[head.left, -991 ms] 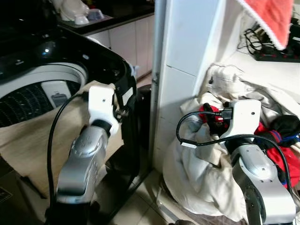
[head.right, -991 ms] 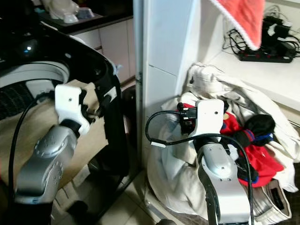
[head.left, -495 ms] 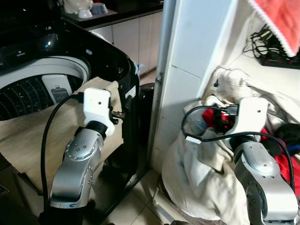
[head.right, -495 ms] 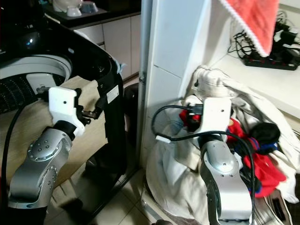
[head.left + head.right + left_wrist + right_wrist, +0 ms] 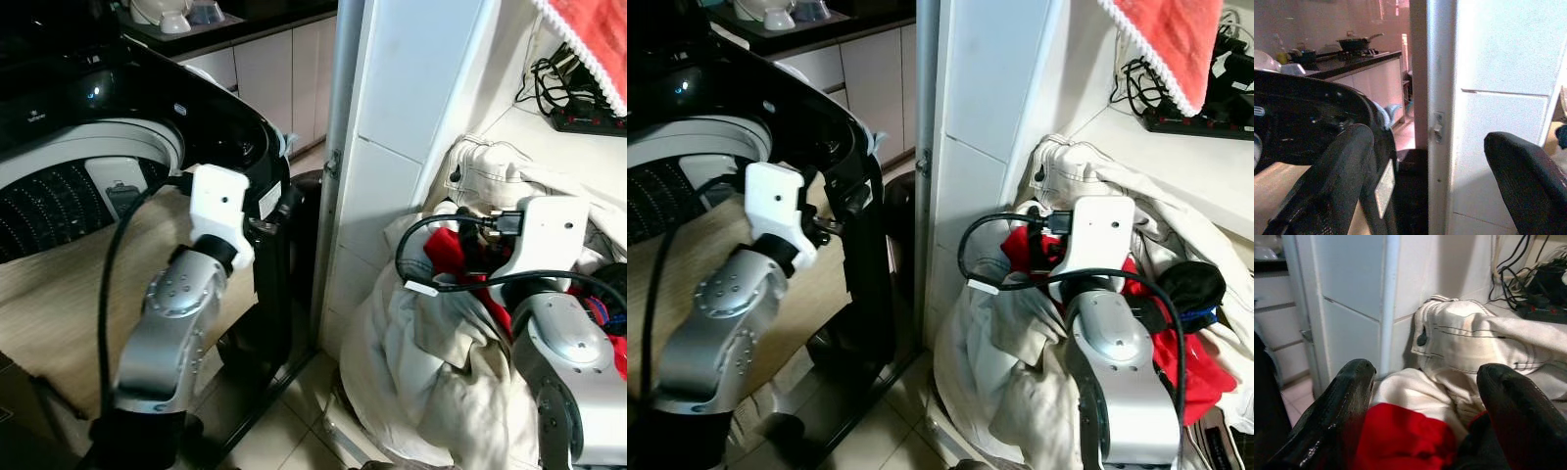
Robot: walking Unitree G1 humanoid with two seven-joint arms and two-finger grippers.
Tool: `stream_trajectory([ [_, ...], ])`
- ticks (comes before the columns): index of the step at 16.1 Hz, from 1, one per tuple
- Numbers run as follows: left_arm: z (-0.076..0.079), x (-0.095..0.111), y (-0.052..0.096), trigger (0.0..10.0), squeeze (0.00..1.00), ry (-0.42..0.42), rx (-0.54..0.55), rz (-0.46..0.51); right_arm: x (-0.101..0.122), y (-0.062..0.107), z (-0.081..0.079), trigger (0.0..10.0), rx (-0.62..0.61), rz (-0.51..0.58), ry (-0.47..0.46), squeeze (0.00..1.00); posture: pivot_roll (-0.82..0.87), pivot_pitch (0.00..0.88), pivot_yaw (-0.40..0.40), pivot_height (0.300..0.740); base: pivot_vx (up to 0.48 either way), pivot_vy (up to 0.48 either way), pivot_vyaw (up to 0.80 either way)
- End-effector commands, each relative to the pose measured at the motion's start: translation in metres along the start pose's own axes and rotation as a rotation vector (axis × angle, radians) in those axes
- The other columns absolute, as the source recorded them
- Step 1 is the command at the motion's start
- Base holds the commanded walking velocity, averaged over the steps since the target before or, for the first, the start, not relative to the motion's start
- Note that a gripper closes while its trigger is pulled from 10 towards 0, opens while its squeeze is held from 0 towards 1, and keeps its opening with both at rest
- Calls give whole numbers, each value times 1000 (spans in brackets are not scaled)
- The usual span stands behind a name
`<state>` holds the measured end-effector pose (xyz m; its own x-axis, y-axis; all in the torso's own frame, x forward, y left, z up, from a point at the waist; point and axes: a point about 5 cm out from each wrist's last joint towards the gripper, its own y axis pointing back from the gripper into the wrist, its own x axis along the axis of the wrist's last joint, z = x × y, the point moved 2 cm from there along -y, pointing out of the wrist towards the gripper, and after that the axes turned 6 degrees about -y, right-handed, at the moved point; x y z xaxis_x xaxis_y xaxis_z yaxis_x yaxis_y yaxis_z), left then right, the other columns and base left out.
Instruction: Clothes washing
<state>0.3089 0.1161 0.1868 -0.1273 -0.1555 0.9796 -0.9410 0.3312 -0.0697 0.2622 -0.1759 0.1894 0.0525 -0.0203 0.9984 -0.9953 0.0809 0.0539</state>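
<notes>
**Around the laundry corner**

A white tiled wall corner stands in the middle, with a pale pipe running down its edge. Behind, white kitchen cabinets sit under a dark counter holding a pan and white dishes. To the right, a black power strip with tangled cables lies on a white ledge. Pale floor tiles show below.

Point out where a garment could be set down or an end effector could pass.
Open: the washer drum behind the beige board, and the tiled floor between washer and laundry pile. Crowded: the pile itself, and the counter by the power strip.
</notes>
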Motion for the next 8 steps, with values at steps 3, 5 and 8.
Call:
stream_trajectory([
  [3,7,4,-7,10000,0,7,-14,11,0,3,-3,10000,23,1,-19,0,-213,0,-9,740,0,480,-800],
  [5,7,4,-9,10000,0,6,-13,9,-1,3,-4,10000,26,-4,-27,0,-210,0,-10,740,0,480,-800],
  [8,1,2,-12,10000,0,-41,33,-27,-2,2,-2,10000,13,-2,-15,0,-210,0,-7,740,0,0,-267],
])
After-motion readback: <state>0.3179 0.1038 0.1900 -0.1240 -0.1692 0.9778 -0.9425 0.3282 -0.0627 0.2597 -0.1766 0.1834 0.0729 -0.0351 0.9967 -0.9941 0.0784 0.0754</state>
